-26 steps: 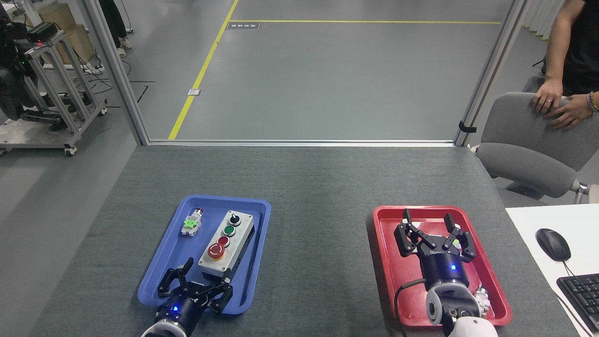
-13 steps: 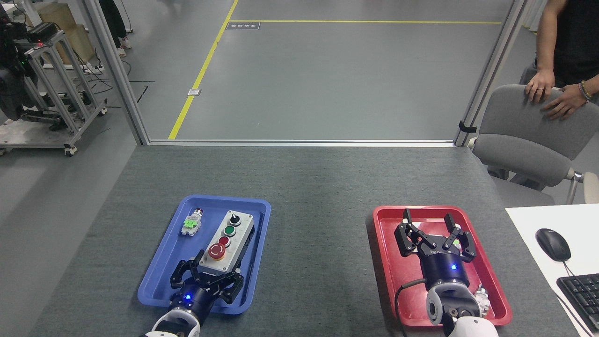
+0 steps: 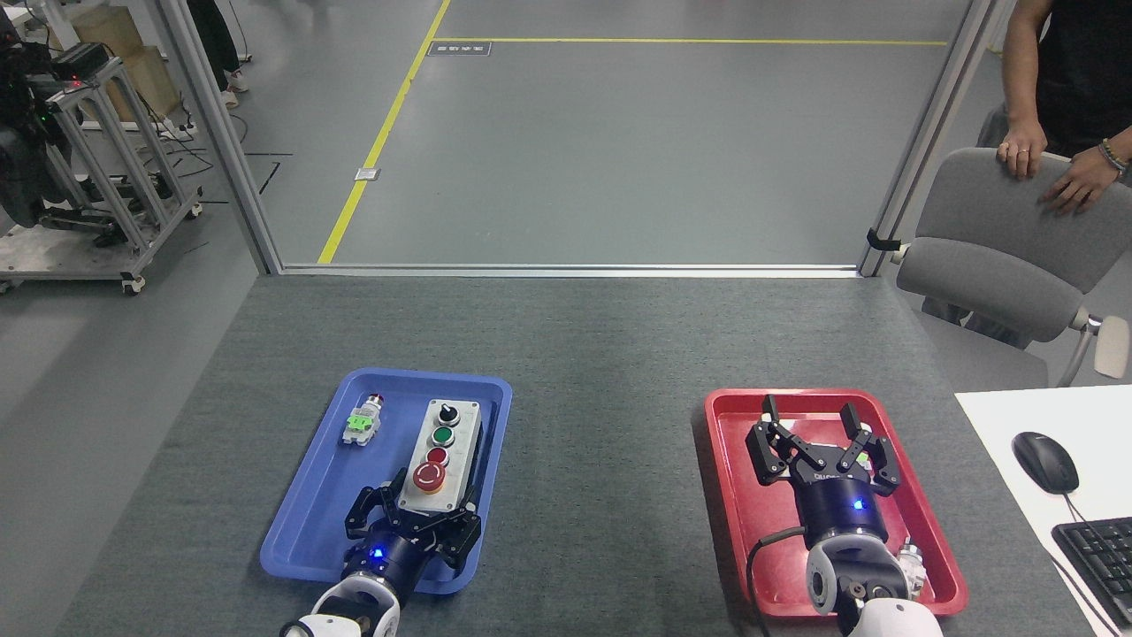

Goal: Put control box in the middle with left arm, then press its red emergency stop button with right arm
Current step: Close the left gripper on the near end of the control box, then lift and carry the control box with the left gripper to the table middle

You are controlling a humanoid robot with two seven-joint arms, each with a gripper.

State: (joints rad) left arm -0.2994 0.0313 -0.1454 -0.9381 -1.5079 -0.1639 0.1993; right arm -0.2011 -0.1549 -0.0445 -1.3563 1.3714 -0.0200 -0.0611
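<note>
The light-grey control box lies lengthwise in the blue tray, its large red emergency stop button at the near end. My left gripper is at that near end, open, with one black finger on each side of the box and close to it. Over the red tray my right gripper hovers open with nothing between its fingers. Between the two trays lies the bare dark-grey middle of the table.
A tiny grey-and-green switch part lies at the blue tray's far left. A small part sits by my right wrist. White desk with mouse and keyboard at right. A person's hands rest on a grey chair.
My left gripper has moved forward and right until its fingers flank the box's near end. The box has swung straighter in the tray. The person has shifted the chair. My right arm is still.
</note>
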